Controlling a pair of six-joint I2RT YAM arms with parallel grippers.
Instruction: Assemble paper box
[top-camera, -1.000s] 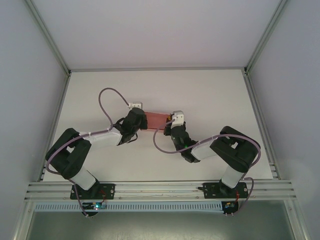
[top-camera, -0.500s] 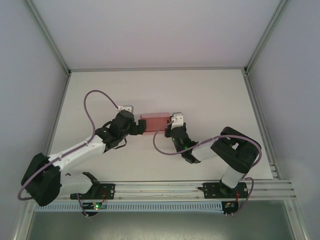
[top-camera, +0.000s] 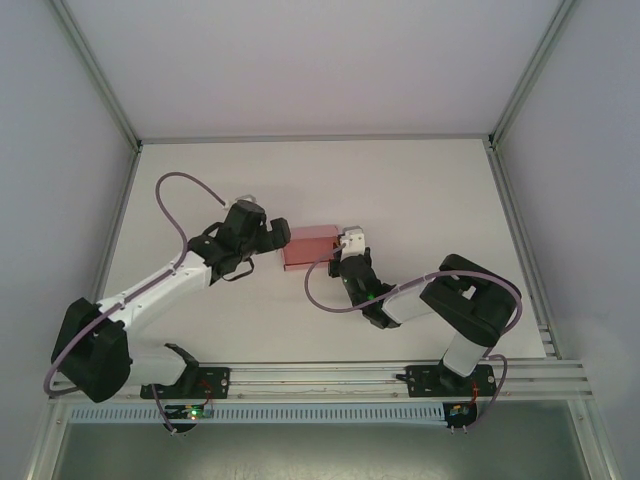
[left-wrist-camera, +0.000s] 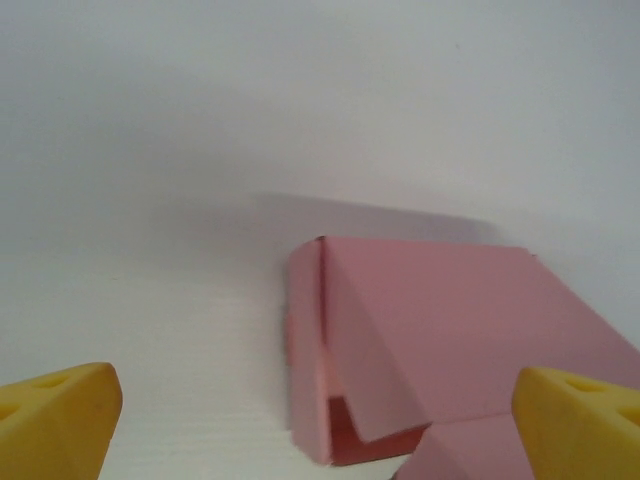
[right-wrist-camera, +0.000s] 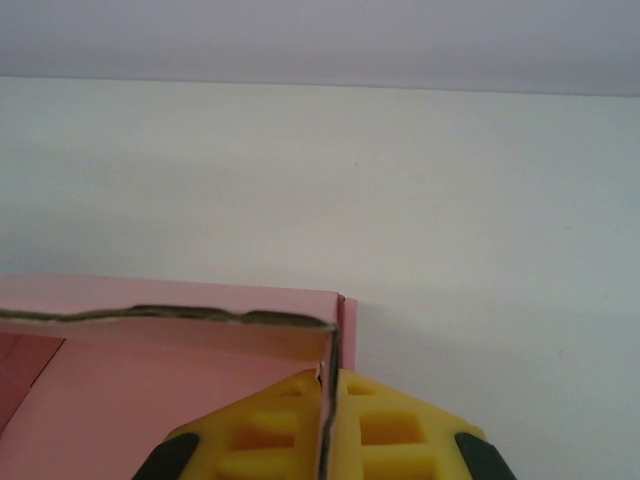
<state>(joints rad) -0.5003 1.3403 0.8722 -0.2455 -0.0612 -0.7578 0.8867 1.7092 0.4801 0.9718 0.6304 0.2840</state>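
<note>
The right gripper (right-wrist-camera: 326, 440) has its yellow pads (right-wrist-camera: 395, 430) clenched on the thin end wall of the paper box (right-wrist-camera: 150, 345), with the card's raw edge caught between them. The left gripper (left-wrist-camera: 318, 425) has just let go. A second ago it was pinching the box's other end; now its fingers (left-wrist-camera: 55, 420) stand spread wide and drawn back, the box just ahead of them and apart. I judge that the fold on that side is done (or given up for a fresh approach), leaving the right gripper alone to steady the work.

From above, the box sits near the middle of the table (top-camera: 430, 190), between the two grippers. The left wrist view adds what the top view cannot show: a flap (left-wrist-camera: 400, 380) at the near corner seems not fully tucked, with a dark gap under it, though the angle is poor.
</note>
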